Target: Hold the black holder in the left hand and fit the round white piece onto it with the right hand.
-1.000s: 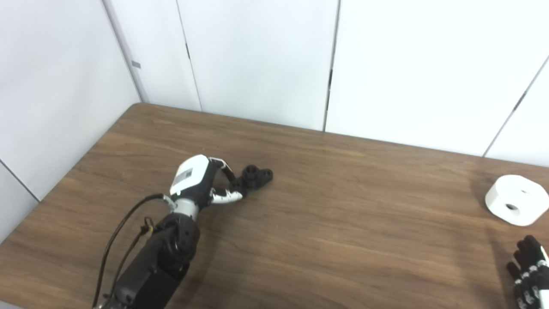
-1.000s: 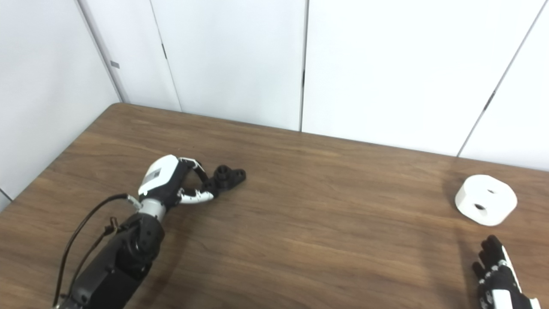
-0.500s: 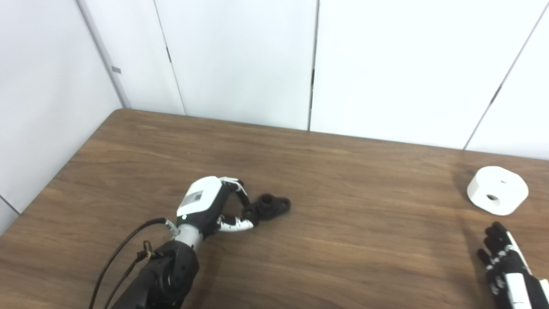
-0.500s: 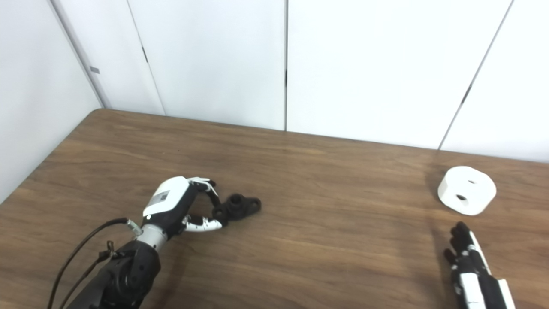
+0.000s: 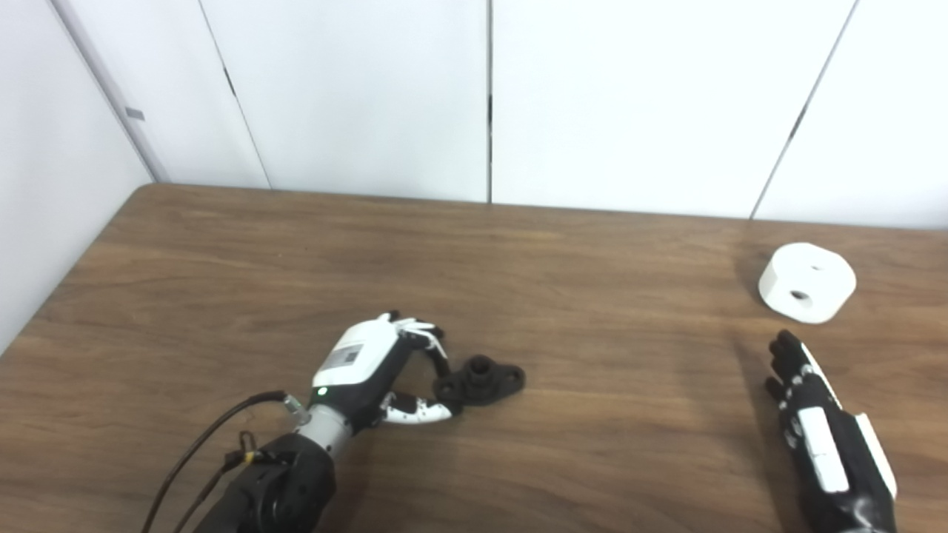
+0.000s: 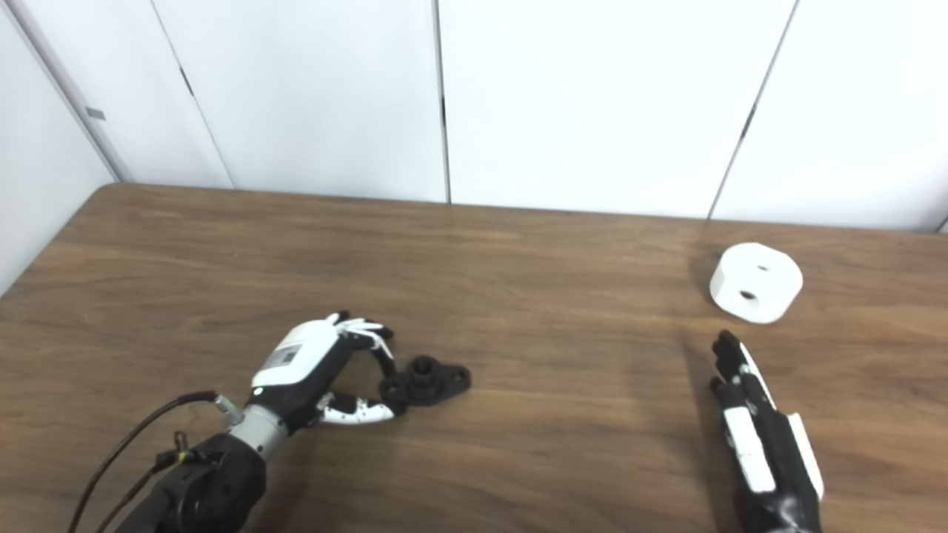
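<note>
Fingers and thumb of the left robot hand (image 5: 374, 366) pinch the near end of the black holder (image 5: 483, 380), which lies on the bench (image 5: 592, 414). Right robot hand (image 6: 755, 437) hovers open, fingers straight, near the round white piece (image 6: 755, 283). Both views agree; a label on the left robot hand is unreadable.

head pair, side by side; looking down; both share table (image 5: 592, 414)

table (image 5: 592, 414): wood-grain, smooth | black holder (image 5: 481, 380): matt | round white piece (image 5: 807, 283): matt
</note>
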Controlling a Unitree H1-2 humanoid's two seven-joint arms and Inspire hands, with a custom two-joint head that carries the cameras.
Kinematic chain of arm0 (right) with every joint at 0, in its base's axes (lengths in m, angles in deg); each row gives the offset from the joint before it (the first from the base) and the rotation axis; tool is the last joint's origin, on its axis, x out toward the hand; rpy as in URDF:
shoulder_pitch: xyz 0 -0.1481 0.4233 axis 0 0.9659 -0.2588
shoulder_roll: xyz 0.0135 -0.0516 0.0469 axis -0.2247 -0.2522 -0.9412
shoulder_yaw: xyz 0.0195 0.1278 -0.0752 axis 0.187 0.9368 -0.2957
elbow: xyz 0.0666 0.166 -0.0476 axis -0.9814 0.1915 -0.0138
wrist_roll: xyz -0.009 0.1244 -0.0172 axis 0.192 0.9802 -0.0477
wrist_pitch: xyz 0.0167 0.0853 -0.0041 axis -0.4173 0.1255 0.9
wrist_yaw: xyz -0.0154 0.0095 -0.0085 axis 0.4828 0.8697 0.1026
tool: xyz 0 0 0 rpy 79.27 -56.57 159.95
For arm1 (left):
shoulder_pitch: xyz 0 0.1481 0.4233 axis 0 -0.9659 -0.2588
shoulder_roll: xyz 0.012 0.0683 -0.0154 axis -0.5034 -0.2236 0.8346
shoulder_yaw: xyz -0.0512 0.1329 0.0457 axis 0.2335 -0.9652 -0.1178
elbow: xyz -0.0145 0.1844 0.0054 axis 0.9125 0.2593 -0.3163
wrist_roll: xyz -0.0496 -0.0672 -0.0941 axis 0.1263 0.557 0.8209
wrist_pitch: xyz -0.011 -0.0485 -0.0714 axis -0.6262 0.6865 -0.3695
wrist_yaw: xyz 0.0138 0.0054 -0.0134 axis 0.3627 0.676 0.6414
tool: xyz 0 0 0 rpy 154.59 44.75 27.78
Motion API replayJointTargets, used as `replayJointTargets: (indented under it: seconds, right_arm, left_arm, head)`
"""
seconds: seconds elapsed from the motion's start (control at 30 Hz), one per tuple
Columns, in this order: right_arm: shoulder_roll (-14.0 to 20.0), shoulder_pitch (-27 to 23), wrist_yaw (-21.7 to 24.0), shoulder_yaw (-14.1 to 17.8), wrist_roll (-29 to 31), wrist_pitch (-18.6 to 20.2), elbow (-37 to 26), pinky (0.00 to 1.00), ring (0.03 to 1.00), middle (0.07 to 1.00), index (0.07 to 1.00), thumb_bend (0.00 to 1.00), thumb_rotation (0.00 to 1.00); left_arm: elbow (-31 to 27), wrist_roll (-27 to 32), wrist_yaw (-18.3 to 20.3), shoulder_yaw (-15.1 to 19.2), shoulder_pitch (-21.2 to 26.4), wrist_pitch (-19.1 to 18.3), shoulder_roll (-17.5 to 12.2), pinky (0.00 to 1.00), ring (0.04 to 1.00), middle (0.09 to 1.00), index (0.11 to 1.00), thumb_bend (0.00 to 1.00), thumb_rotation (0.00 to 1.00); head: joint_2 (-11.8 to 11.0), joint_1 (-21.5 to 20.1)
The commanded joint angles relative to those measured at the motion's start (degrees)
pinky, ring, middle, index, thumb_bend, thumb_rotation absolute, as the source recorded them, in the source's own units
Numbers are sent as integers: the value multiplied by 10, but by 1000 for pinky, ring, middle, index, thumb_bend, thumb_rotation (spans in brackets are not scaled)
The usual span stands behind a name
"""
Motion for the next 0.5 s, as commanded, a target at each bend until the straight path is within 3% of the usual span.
replayJointTargets:
  seconds: [0.0, 0.23, 0.47]
  right_arm:
    - [-8, -15, -7, -1, -6, -5, -25, 987, 983, 954, 940, 633, 857]
    - [-16, -20, -16, -12, -19, 6, -36, 981, 978, 944, 938, 644, 868]
    - [-22, -23, -28, -22, -38, 29, -49, 982, 984, 951, 941, 665, 883]
  left_arm:
    - [-9, -10, 18, -16, -6, 20, 5, 1000, 887, 817, 487, 517, 56]
    - [-17, -38, 34, -39, -13, 28, 19, 1000, 885, 814, 487, 517, 57]
    - [-14, -71, 36, -65, -22, 28, 50, 1000, 896, 826, 487, 518, 57]
  head:
    - [3, -3]
    - [19, -37]
    - [23, -45]
